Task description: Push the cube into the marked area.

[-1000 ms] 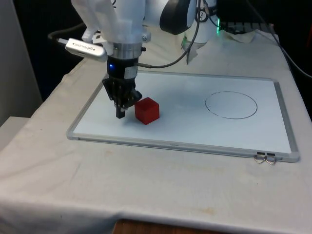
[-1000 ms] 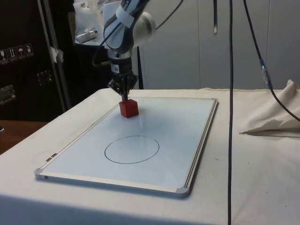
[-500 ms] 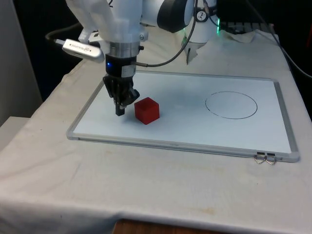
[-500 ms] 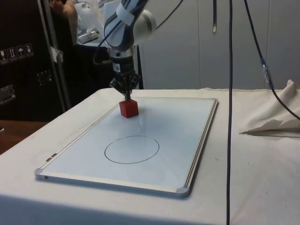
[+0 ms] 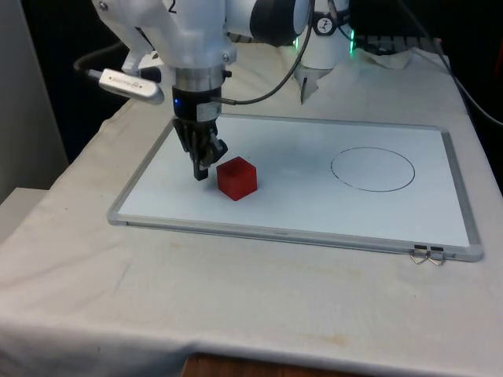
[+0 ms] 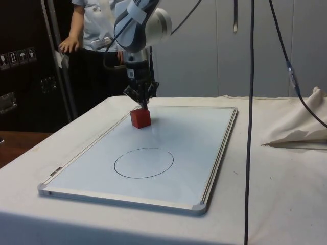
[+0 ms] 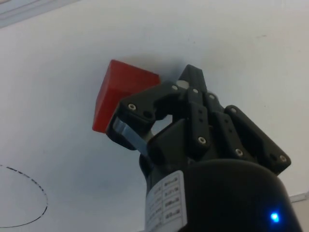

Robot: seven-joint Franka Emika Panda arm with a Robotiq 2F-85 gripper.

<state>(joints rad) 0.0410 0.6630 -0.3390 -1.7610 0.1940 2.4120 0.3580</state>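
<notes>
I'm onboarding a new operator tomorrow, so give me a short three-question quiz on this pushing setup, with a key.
1. True or false: the red cube already lies inside the drawn circle.
2. In the front view, on which side of the cube is the gripper? A) the front view's left B) the front view's right C) directly above it
3. What surface does the cube rest on?

Key:
1. False; it sits well outside the circle, nearer the other end of the board.
2. A
3. The whiteboard, which lies flat on the cloth-covered table.
</notes>
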